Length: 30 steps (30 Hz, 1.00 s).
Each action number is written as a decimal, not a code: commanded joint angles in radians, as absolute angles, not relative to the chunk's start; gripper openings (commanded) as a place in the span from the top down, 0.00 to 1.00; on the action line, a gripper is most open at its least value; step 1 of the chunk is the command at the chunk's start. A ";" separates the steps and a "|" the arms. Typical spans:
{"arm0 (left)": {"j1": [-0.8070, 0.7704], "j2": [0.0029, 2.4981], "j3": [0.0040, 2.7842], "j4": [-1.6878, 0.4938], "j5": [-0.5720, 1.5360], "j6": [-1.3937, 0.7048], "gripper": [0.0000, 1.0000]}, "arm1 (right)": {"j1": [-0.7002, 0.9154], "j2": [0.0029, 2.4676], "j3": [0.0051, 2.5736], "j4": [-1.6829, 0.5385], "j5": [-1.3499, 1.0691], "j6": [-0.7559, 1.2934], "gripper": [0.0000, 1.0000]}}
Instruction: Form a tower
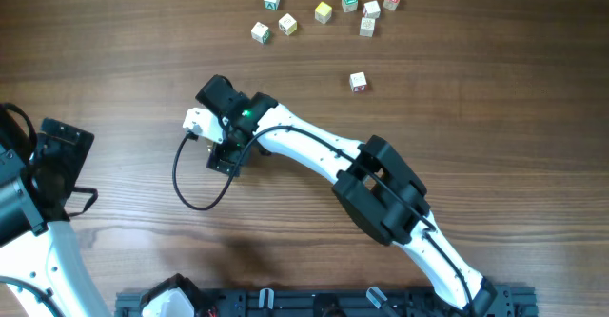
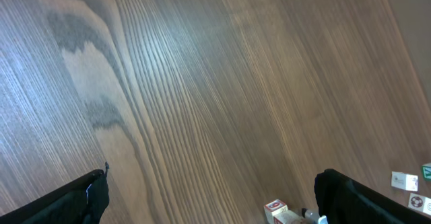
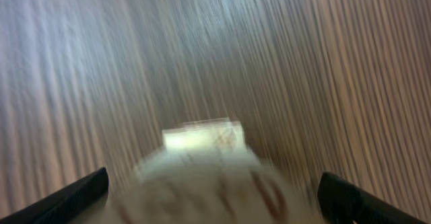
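Note:
In the right wrist view the tower (image 3: 209, 177) stands blurred and very close: a yellowish cube (image 3: 202, 135) sits below pale cubes with reddish marks. My right gripper (image 3: 215, 200) is open, its dark fingertips (image 3: 74, 197) wide on either side of the stack with a gap to it. From overhead, my right gripper (image 1: 226, 153) hangs over mid-table and hides the tower. My left gripper (image 2: 212, 197) is open over bare wood and sits at the far left (image 1: 62, 146). Two pale cubes with red marks (image 2: 276, 210) touch each other at the bottom edge of the left wrist view.
A single cube with red marks (image 1: 358, 82) lies right of centre. Several loose letter cubes (image 1: 324, 12) are scattered at the back, right of the middle. A black cable (image 1: 195, 198) loops below the right wrist. The arm bases line the front edge (image 1: 314, 303).

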State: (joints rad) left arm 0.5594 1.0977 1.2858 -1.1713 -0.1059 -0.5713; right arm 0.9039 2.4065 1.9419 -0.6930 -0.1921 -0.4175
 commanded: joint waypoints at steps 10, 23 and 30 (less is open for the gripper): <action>0.318 1.203 1.295 -1.093 0.445 0.022 0.00 | 0.466 1.858 1.972 -1.210 -0.245 0.010 0.00; -0.096 1.815 1.294 -0.975 0.010 0.384 0.00 | 0.310 1.860 1.882 -1.197 -0.248 0.027 0.00; -0.094 1.818 1.256 -0.953 0.014 0.320 0.00 | 0.310 1.860 1.882 -1.194 -0.248 0.027 0.00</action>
State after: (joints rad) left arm -0.0982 1.8164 1.2846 -0.9600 0.0231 0.3458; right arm 0.3130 1.8488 1.8874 -1.1984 -0.2321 0.0116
